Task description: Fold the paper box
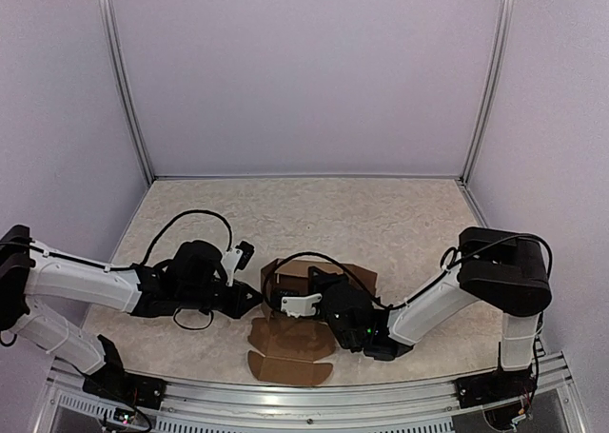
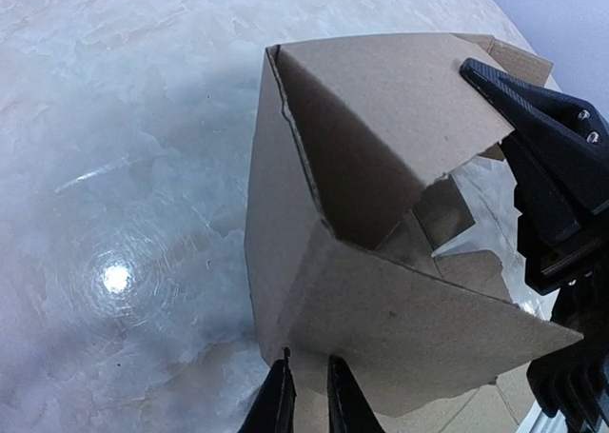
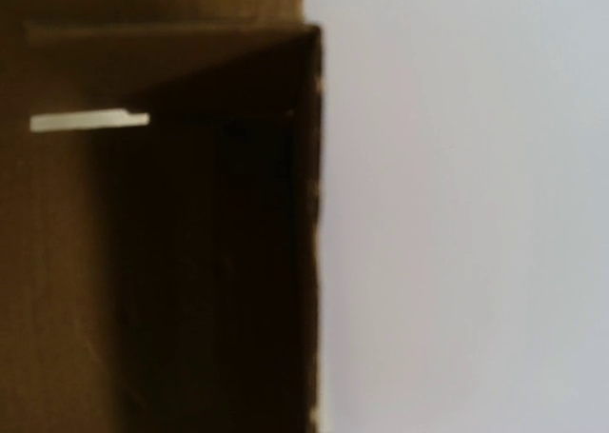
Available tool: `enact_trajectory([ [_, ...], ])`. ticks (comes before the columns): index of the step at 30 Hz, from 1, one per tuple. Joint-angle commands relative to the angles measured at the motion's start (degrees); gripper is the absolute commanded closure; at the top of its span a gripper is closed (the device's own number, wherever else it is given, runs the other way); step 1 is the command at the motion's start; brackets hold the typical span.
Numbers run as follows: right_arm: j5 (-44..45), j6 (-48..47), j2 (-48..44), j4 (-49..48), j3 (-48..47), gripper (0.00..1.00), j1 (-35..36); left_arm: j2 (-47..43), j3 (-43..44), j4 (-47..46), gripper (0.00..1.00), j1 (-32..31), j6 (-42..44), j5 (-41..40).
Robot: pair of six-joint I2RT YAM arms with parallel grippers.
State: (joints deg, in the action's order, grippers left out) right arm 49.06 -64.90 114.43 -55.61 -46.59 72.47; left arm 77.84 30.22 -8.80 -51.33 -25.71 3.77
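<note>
Paper box [image 2: 362,300] half-folded; left tool [image 2: 308,362] seemingly at its edge

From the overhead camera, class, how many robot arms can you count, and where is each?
2. The left arm reaches in from the left toward the paper box; the right arm bends in from the right, over it. None seems hidden.

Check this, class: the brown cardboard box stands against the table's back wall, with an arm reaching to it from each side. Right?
No: the paper box stands near the front edge of the table, as the top external view shows. The left arm and right arm do reach to it from each side.
</note>
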Motion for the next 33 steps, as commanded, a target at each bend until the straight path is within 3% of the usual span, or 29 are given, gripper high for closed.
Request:
enact_trajectory([
  [1, 1.1, 0.7, 1.2, 0.4, 0.5, 1.00, 1.7, 0.7, -0.5, -3.3, 0.85, -0.4, -0.1, -1.0],
  [7, 2.1, 0.6, 1.9, 0.3, 0.4, 1.00, 2.7, 1.8, -0.7, -4.1, 0.75, -1.1, -0.2, -1.7],
  [18, 2.8, 0.4, 2.9, 0.5, -0.8, 1.00, 3.9, 1.5, -1.2, -4.2, 0.44, -2.2, -0.1, -3.5],
  [33, 4.0, -0.5, 3.9, 0.3, -2.2, 1.00, 4.6, -1.1, -1.1, -1.5, 0.42, -4.7, 0.4, -6.0],
])
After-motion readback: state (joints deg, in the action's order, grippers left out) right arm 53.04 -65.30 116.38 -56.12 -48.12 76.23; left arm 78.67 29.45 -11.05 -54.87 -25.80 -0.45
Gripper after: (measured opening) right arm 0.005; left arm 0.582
